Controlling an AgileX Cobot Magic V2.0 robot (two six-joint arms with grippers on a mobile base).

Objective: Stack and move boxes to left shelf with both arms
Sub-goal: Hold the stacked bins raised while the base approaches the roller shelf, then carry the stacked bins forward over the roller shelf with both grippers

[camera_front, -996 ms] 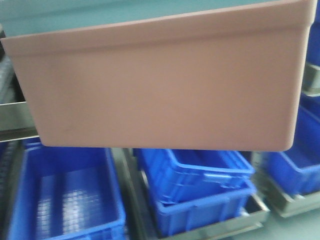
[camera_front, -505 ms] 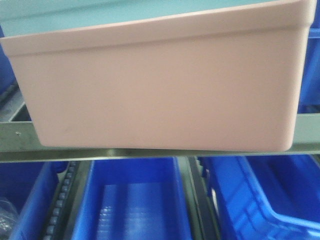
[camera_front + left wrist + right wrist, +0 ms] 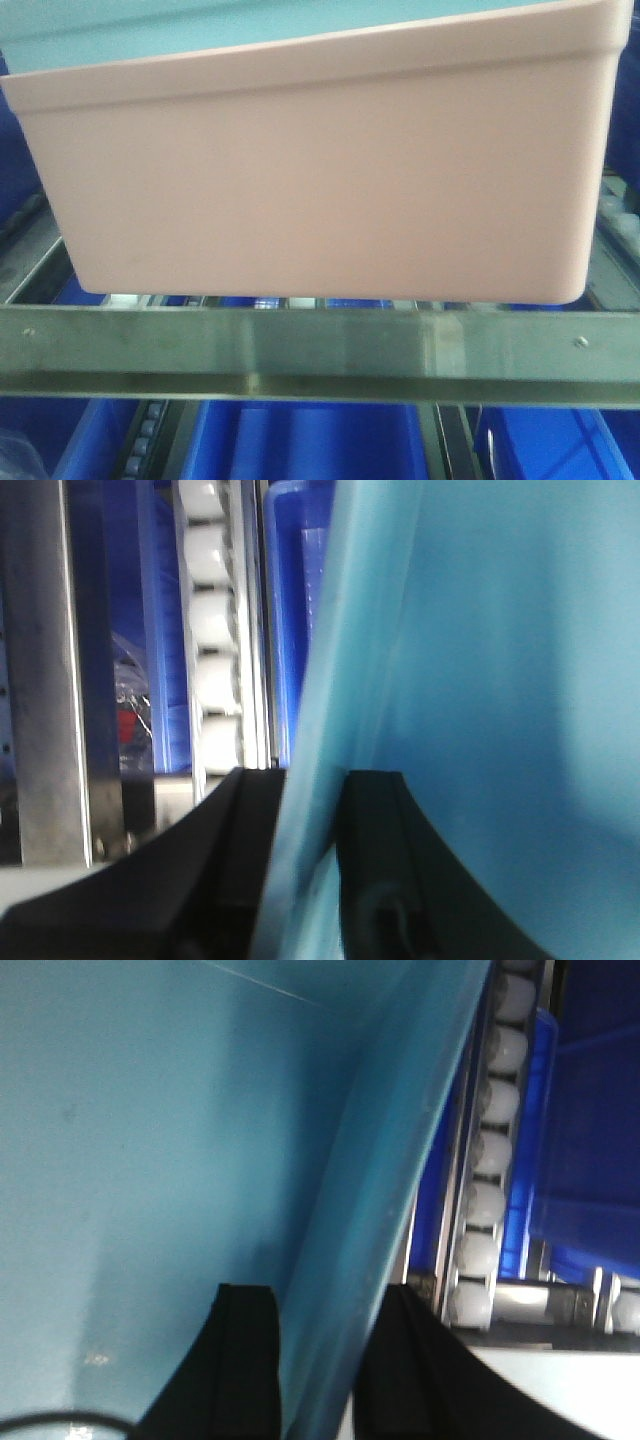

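Observation:
The salmon pink box (image 3: 320, 170) fills the front view, held in the air with the light turquoise box (image 3: 150, 30) nested inside it. Its bottom hangs just above the left shelf's flat metal front bar (image 3: 320, 355). My left gripper (image 3: 312, 790) is shut on the turquoise wall (image 3: 480, 680) at the stack's left side. At the stack's right side my right gripper (image 3: 325, 1310) is shut on the turquoise wall (image 3: 150, 1140). Each gripper has one black finger inside the box and one outside it. White roller rails (image 3: 215, 620) (image 3: 490, 1160) run beside each gripper.
Dark blue crates (image 3: 320, 440) sit on the level below the front bar. More blue crates (image 3: 290, 600) (image 3: 585, 1130) show beside the roller rails. A slanted rail (image 3: 30, 250) rises at the left of the box.
The view has risen: the metal front bar dropped lower in the picture and the blue crates slid almost out of sight. The stacked boxes keep their place in the view, both grippers still holding.

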